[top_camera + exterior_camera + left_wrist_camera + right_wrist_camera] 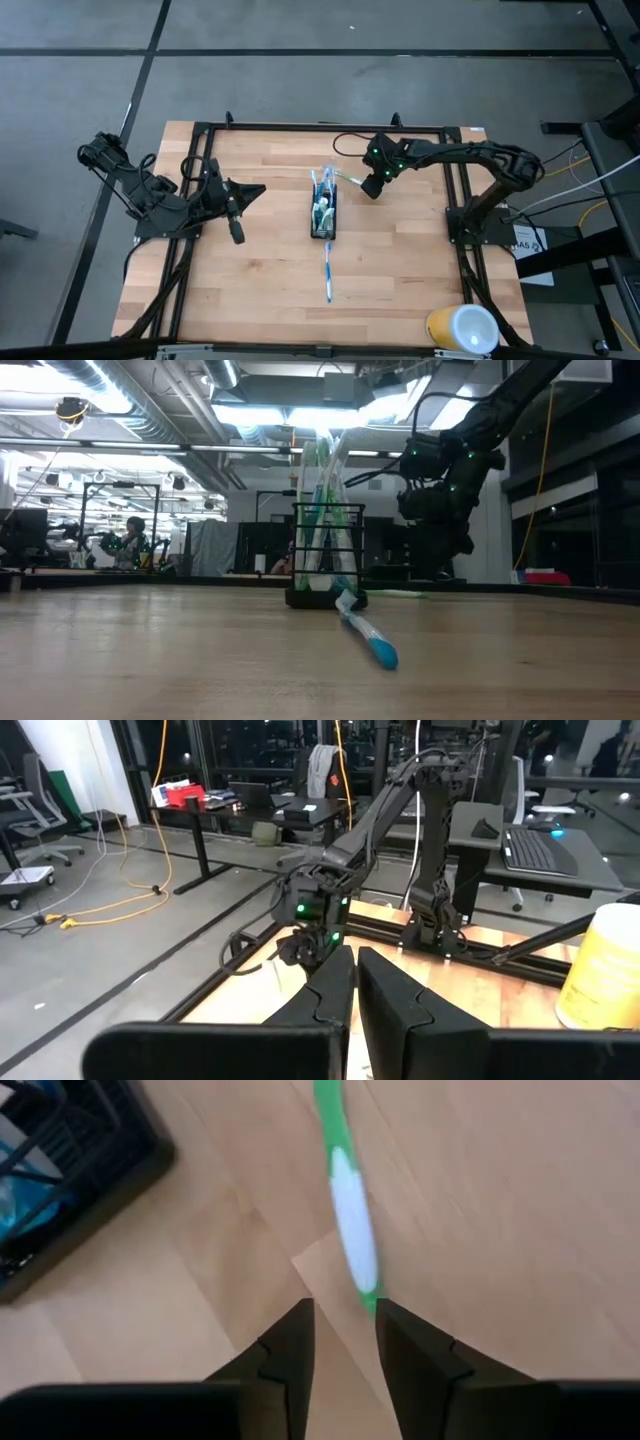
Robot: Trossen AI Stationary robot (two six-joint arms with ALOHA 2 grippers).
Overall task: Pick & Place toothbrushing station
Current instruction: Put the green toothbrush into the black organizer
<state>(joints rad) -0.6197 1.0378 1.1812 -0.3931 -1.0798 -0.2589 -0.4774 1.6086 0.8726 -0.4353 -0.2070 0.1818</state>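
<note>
High view: black mesh holder (pixel 322 213) stands mid-table with toothbrushes and a blue tube upright in it. A blue-white toothbrush (pixel 327 268) lies flat just beside the holder's near end. A green-white toothbrush (pixel 344 1190) lies beside the holder's far right corner; the right gripper (pixel 343 1338) hovers over it, fingers apart, not gripping. The left gripper (pixel 236 207), fingers closed and empty, waits left of the holder.

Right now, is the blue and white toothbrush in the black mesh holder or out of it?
Out. The blue and white toothbrush lies flat on the wooden table, just in front of the black mesh holder.
</note>
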